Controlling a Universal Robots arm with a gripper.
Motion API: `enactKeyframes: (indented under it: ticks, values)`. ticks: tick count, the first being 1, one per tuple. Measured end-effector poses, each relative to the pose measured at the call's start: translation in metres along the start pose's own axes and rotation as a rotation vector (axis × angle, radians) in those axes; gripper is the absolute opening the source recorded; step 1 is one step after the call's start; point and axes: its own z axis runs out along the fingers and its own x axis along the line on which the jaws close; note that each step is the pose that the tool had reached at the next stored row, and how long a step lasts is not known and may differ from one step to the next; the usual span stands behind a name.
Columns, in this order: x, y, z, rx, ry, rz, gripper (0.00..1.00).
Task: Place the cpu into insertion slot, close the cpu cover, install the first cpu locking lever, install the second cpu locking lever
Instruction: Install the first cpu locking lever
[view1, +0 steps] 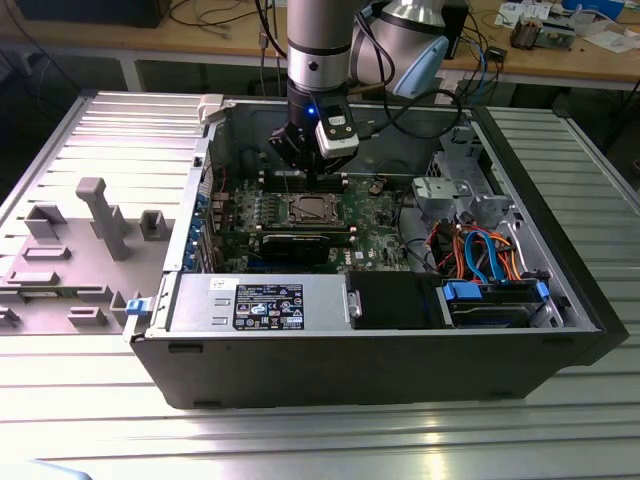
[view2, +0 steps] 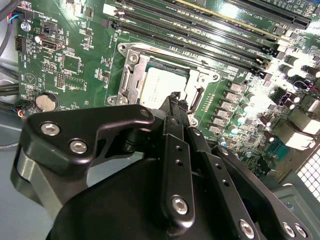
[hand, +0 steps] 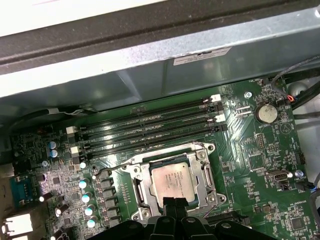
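Left of the PC case (view1: 380, 350) on the worktop (view1: 320, 440) lies a grey moulded tray (view1: 70, 260). Inside the case, the cpu (hand: 172, 179) already sits in the socket (hand: 131, 172), and the cover (hand: 205, 170) looks folded down around it, its window framing the silvery top. Just past the socket run the long memory slots (hand: 150, 127). The hand (view2: 175, 100) hangs right above the socket, fingers drawn narrow and gripping nothing that I can make out. One thin lever (hand: 100, 172) seems still unlatched beside the socket, though the wire is hard to follow. I judge the lever step is in hand; it calls for pressing the wire down and hooking it under its catch. To the right of the socket stands the drive cage (view1: 455, 195).
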Motion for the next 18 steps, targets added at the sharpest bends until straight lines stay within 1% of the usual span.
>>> enactKeyframes:
  ticks: [12,14,15,16,18]
  values:
    - [0.0,0.0,0.0,-0.0008,0.0,-0.006,0.11]
    - [0.0,-0.0001,-0.0001,-0.0064,0.0013,-0.007,0.11]
    - [0.0,0.0,0.0,-0.0122,0.0025,-0.008,0.11]
    - [0.0001,0.0,0.0,-0.0159,0.0034,-0.009,0.11]
    - [0.0001,0.0001,0.0,-0.0173,0.0034,-0.021,0.11]
